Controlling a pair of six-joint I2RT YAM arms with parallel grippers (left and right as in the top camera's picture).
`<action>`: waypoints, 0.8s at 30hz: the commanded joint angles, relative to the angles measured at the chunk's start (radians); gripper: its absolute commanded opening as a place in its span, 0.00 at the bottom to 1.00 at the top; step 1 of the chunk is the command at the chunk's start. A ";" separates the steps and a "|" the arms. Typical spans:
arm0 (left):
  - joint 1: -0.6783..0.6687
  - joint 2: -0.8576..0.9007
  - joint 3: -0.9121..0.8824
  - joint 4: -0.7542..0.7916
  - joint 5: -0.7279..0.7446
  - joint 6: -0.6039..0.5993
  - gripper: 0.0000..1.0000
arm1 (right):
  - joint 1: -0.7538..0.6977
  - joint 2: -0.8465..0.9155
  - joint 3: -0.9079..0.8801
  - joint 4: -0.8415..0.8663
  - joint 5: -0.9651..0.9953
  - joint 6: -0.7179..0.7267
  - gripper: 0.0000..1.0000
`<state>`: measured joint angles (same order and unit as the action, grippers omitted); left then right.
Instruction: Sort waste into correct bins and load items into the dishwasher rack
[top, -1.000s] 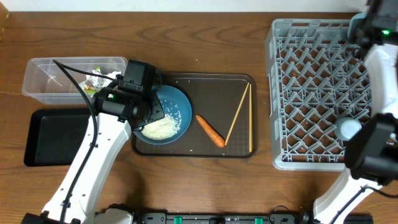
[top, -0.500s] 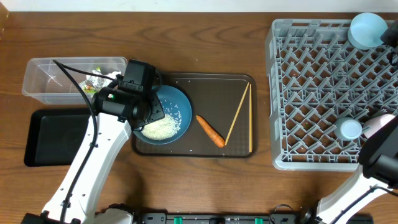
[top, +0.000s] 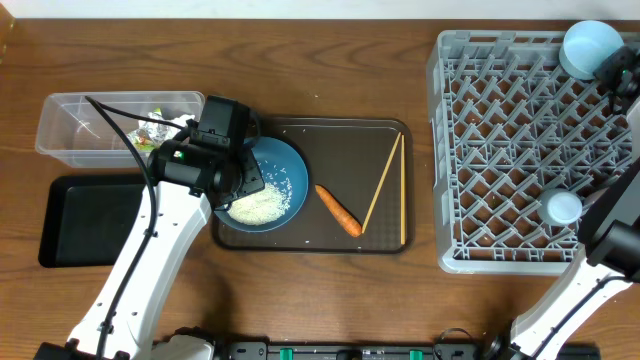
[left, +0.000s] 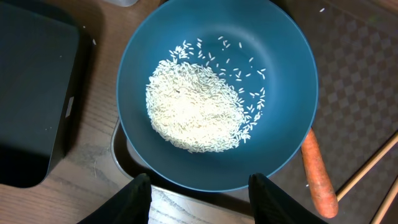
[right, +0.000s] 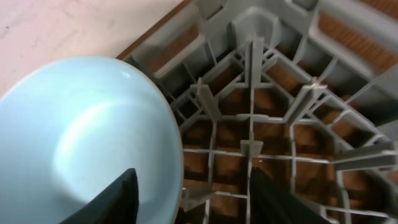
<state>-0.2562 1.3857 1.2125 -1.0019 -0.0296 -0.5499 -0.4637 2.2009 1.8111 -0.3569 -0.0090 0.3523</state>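
**Right claw at the bowl, rack corner**

My right claw (right: 193, 186) stands apart with the rim of the pale blue bowl (right: 81, 137) in the gap, unpinched. The bowl lies toward the claw's left finger, in a corner of the dishwasher rack (right: 267, 124). It is round, so it has no long axis, and its hollow faces the claw. I'd lift straight off so neither finger drags the rim. My left claw (left: 199, 193), also apart and empty, hovers above the dark blue bowl (left: 273, 74) of rice (left: 196, 109).

Left arm (top: 150, 245): white links, black wrist housing, loose black cable.
Right arm (top: 560, 305): white link, black joint.
Left claw fingers (left: 134, 202): black.
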 joint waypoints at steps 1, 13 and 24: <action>0.003 -0.007 -0.005 -0.003 -0.005 -0.009 0.51 | -0.002 0.040 0.001 0.005 -0.045 0.044 0.42; 0.003 -0.007 -0.005 -0.003 -0.005 -0.009 0.51 | -0.005 0.031 0.002 0.019 -0.072 0.034 0.01; 0.003 -0.007 -0.005 -0.003 -0.005 -0.009 0.52 | -0.009 -0.171 0.002 0.010 0.100 -0.163 0.01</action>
<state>-0.2562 1.3857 1.2125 -1.0023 -0.0296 -0.5499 -0.4679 2.1334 1.8076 -0.3428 -0.0116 0.2947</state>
